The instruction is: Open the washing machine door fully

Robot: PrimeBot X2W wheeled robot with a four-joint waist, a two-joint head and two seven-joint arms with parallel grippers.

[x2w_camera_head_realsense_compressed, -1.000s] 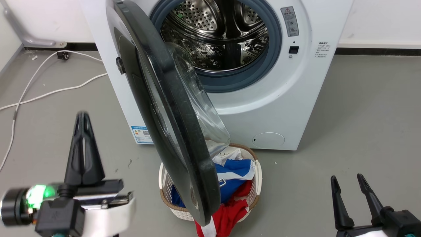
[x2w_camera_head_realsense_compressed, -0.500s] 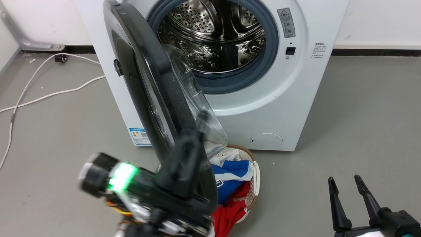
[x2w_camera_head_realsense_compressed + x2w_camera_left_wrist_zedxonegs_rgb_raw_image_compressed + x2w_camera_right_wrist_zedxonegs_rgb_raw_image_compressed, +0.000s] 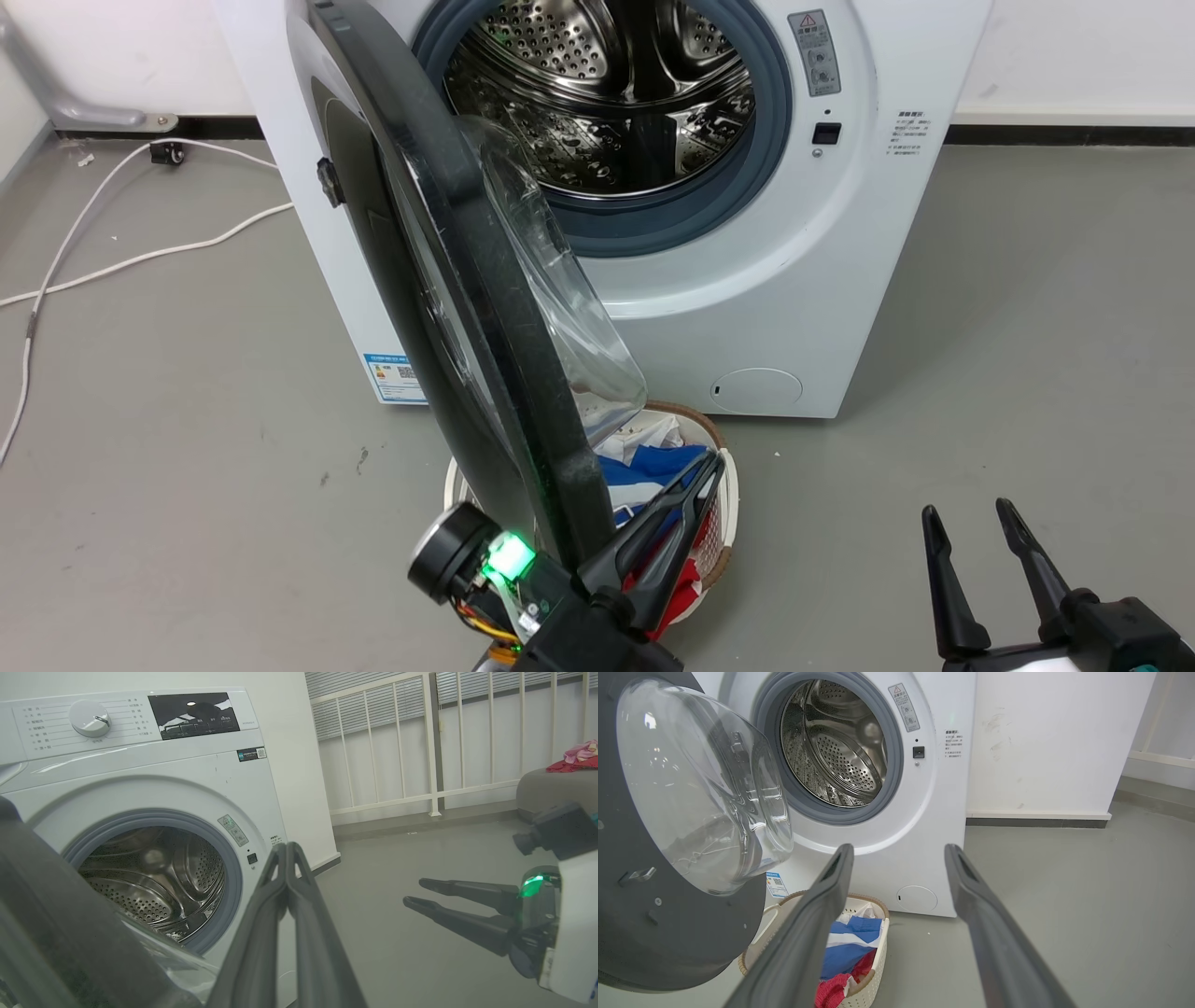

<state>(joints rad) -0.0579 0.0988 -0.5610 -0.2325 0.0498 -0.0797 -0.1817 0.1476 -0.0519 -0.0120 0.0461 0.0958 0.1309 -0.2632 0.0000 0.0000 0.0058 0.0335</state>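
Now | head view: our left gripper (image 3: 715,459), jaws together, is arriving bottom centre from lower left, inside the half-open washing machine door (image 3: 467,280) | left wrist view: door looming lower left | right wrist view: right gripper (image 3: 899,851) jaws apart; we are readying an outward push.

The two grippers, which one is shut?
The left gripper, by the washing machine door at its lower rim: it closes to a point, while the right gripper is spread open.
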